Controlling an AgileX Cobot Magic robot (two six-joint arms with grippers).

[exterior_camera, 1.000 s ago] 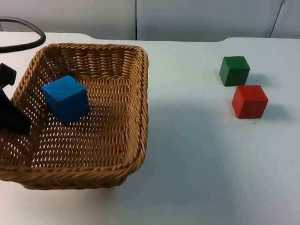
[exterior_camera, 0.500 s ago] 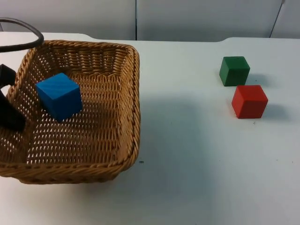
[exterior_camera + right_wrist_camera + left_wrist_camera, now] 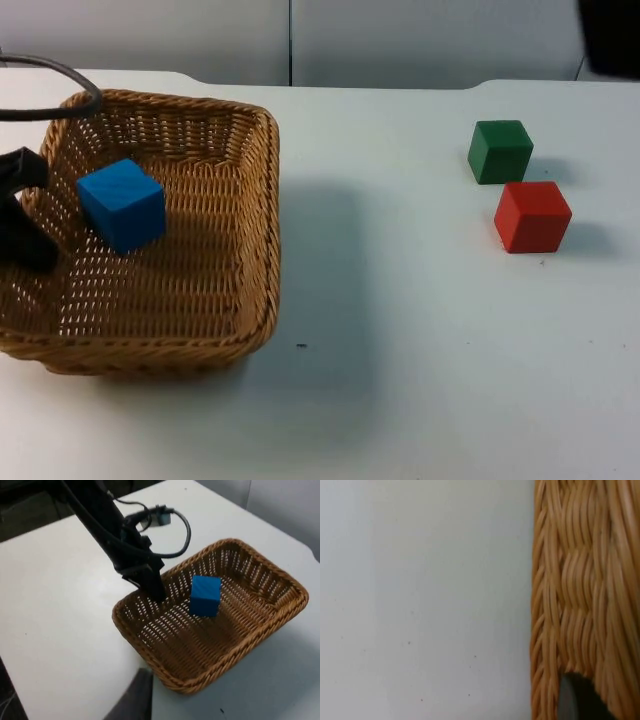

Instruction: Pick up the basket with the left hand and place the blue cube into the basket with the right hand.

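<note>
The blue cube (image 3: pixel 121 203) sits inside the basket (image 3: pixel 255 200), toward the wall where the left pincer (image 3: pixel 25 240) grips; so the placing looks done and what remains is a judgement about keeping it that way; the left pincer is closed on the basket's wall, one finger (image 3: pixel 150 582) down inside the weave in the right wrist view, and the left wrist view has the woven wall (image 3: pixel 580 595) pressed right against a fingertip (image 3: pixel 570 700); the basket appears tilted, its far side from the pincer nearer the worktop (image 3: pixel 400 350), though I cannot tell whether that side touches; the risk here, as I read it: a one-sided hold on springy wicker lets the basket sag or twist, and the cube could slide downhill away from the pincer, shift the load and work the wall loose from the fingers; a quick swing would make that worse; the right pincer I cannot judge, so its opening stays unknown; the right arm seems to wait well off from the basket; the green cube (image 3: pixel 500 151) and red cube (image 3: pixel 532 216) stand touching or nearly so, well apart from the basket, out of harm's way.
</note>
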